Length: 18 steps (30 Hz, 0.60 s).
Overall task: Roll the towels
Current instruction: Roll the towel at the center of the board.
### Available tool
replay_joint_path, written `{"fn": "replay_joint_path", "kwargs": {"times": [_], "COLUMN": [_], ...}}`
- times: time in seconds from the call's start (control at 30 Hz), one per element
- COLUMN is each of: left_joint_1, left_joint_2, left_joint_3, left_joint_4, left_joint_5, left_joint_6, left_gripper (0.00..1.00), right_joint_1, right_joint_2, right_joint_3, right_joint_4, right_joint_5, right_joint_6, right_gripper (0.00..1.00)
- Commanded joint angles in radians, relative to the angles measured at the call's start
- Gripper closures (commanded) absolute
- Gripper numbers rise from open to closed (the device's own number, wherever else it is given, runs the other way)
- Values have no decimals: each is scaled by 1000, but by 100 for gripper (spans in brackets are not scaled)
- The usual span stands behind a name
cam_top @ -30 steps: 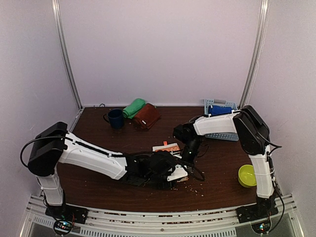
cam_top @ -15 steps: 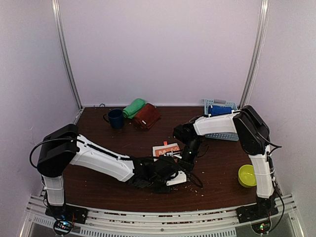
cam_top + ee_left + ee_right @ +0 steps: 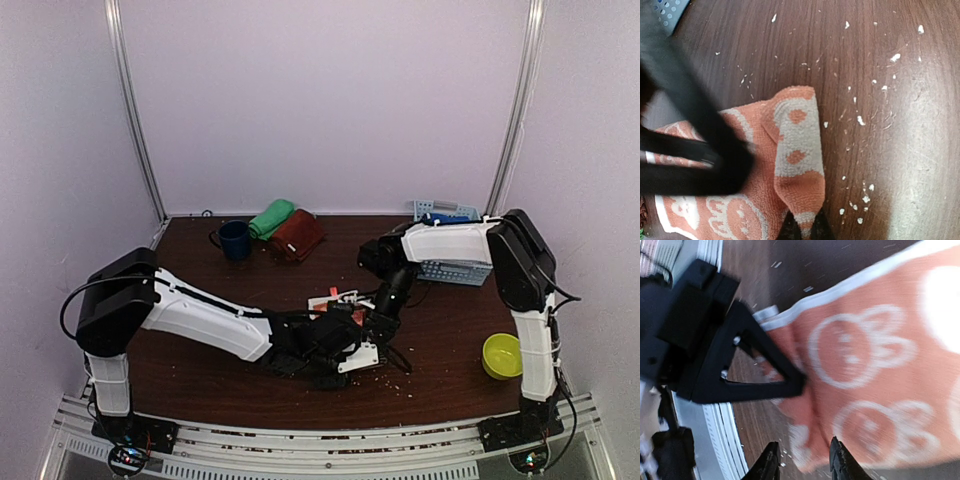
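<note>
The orange towel with white bunny print (image 3: 333, 299) (image 3: 795, 150) (image 3: 875, 365) lies flat mid-table. My left gripper (image 3: 352, 338) (image 3: 804, 231) is shut on its folded near corner. My right gripper (image 3: 385, 312) (image 3: 804, 465) hangs open just above the same towel, with the cloth's edge below its fingertips and not pinched. The green towel (image 3: 271, 218) and the maroon towel (image 3: 297, 236) lie rolled at the back. The blue towel (image 3: 446, 221) sits rolled in the basket.
A navy mug (image 3: 234, 240) stands back left beside the green roll. The pale blue basket (image 3: 452, 271) is back right, and a yellow-green bowl (image 3: 501, 355) sits front right. White crumbs (image 3: 860, 120) dot the wooden table (image 3: 200, 270) near the towel.
My left gripper closed on the orange towel's corner. My right gripper opened, let go of the cloth and drew back a little to the right.
</note>
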<state>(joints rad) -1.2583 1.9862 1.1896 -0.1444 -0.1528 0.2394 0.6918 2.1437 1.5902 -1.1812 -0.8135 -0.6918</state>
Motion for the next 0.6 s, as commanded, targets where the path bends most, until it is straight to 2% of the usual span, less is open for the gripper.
{"fn": "replay_joint_path", "kwargs": {"times": [0.0,0.07,0.13,0.4,0.57], "left_joint_1": [3,4,4,4,39], "left_joint_2": [-21,-21,-27,-99,-112], "left_joint_3": [-11,-12,-18,-92,-136], "left_joint_4": [-24,-33,-38,-11,-3], "left_joint_5": [66,74,76,108,159], "left_joint_6": [-47,-58,-77,-168,-205], "left_gripper": [100,100,100,100,100], "right_joint_1": [-80,-85,-78,7,5], "right_joint_2": [-50,-29,-4,114,157], "right_joint_3": [27,13,14,96,175], "right_joint_4": [62,155,204,232,210], "right_joint_5": [36,104,151,227,200], "right_joint_6": [94,168,211,246,259], "right_gripper": [68,74,76,77,79]}}
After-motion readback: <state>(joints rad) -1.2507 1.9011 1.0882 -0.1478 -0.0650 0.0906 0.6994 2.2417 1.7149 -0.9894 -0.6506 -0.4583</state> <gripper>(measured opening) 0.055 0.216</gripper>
